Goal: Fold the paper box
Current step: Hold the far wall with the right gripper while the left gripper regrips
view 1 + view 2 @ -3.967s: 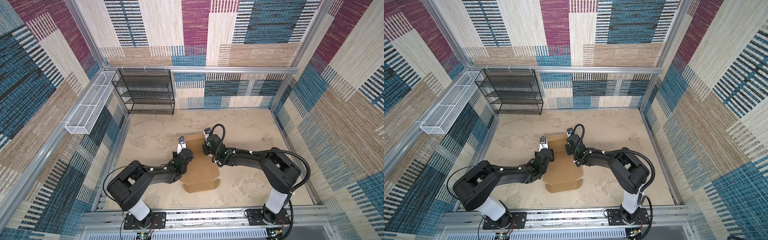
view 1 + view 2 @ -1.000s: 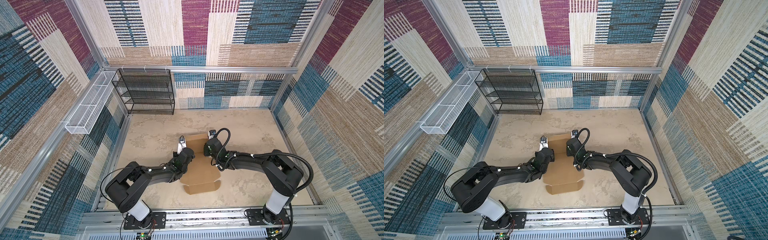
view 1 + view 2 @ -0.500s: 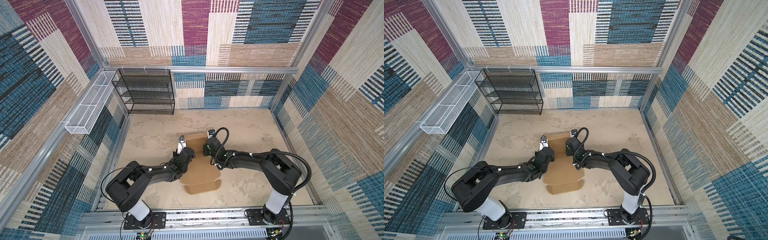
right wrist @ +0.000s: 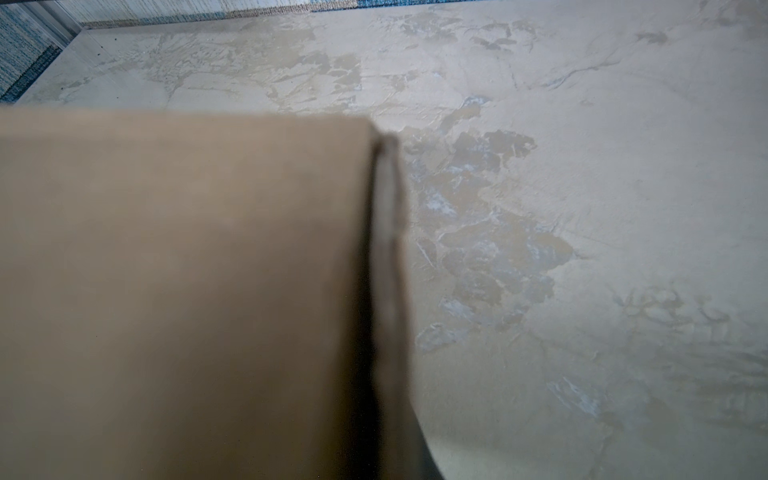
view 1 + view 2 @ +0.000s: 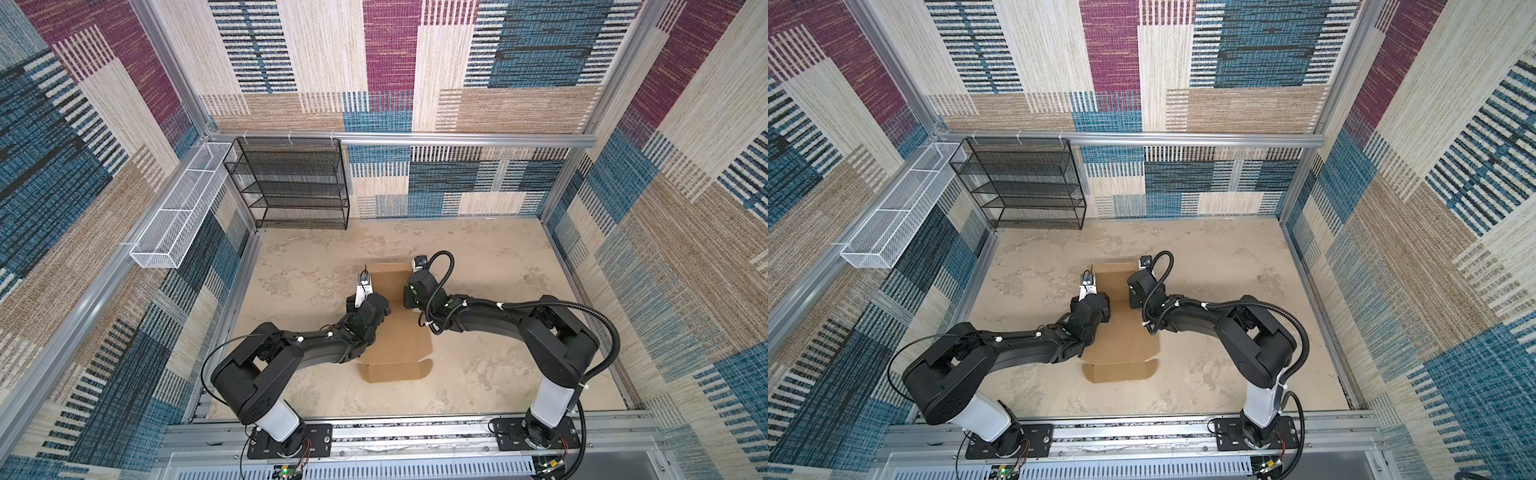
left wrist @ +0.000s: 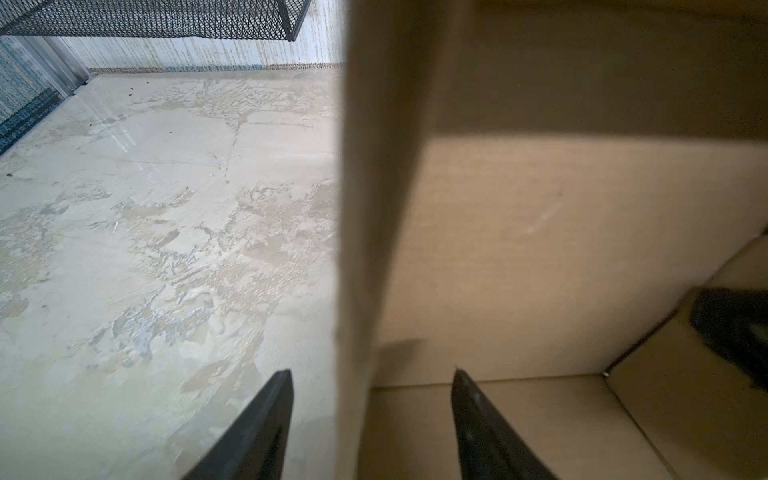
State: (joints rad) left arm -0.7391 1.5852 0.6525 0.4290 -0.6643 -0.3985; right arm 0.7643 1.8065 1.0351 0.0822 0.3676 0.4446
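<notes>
The paper box is brown cardboard lying in the middle of the floor, its near flap flat. My left gripper stands open at the box's left side. In the left wrist view its fingers straddle the upright left wall, one outside over the floor, one inside over the bottom panel. My right gripper is shut on the right wall, whose raised cardboard fills half of the right wrist view and hides the fingertips.
A black mesh shelf rack stands against the back wall at the left. A white wire basket hangs on the left wall. Patterned walls close in the stone-look floor, and a metal rail runs along the front.
My left gripper has opened and let go of the box's left wall. My right gripper has closed tighter on the right wall. The box has turned a little, its near end swinging to the left.
</notes>
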